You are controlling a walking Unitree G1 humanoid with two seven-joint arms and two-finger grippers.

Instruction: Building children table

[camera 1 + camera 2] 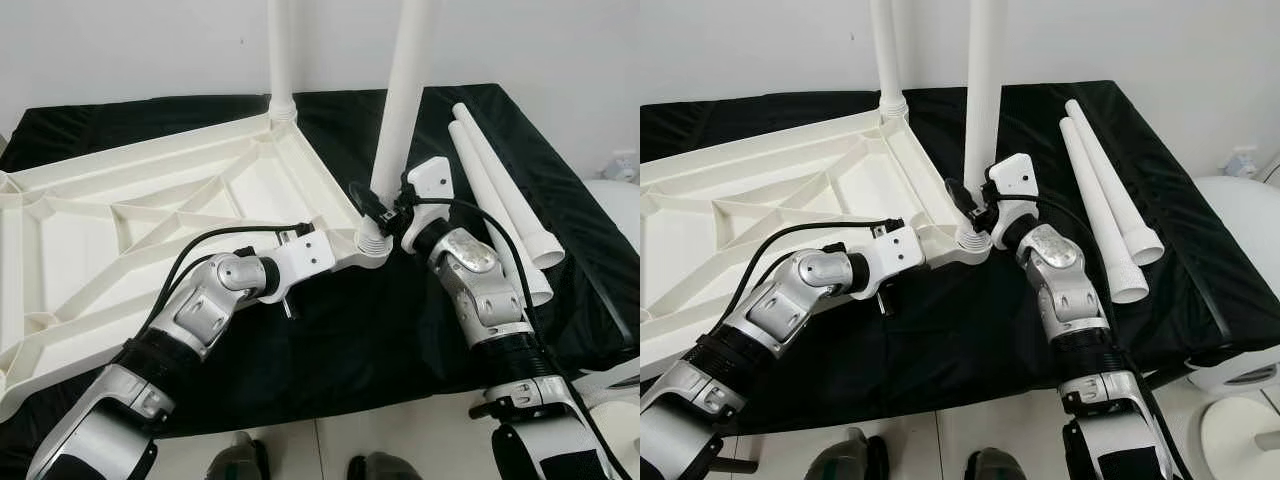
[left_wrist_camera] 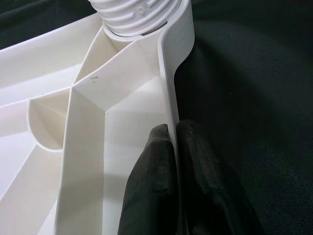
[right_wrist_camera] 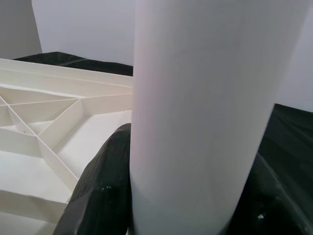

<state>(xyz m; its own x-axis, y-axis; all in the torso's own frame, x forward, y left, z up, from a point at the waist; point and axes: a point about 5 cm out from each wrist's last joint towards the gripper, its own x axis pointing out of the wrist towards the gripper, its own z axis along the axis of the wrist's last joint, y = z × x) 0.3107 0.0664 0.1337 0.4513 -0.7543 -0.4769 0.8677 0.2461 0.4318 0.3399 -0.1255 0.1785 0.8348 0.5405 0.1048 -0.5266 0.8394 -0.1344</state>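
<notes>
**Operator:** I see a white tabletop (image 1: 150,200) lying upside down, ribs up, on a black cloth (image 1: 400,330). My left gripper (image 2: 171,161) is pinched tight on its near-right rim, one finger on each side of the wall.

**Listener:** And the legs?

**Operator:** One upright leg (image 1: 405,100) stands in the near-right corner socket (image 1: 372,240). My right gripper (image 3: 186,196) is clamped around it, just above the socket. A second leg (image 1: 281,60) stands in the far corner. Two loose legs (image 1: 505,195) lie side by side on the cloth to the right.
</notes>
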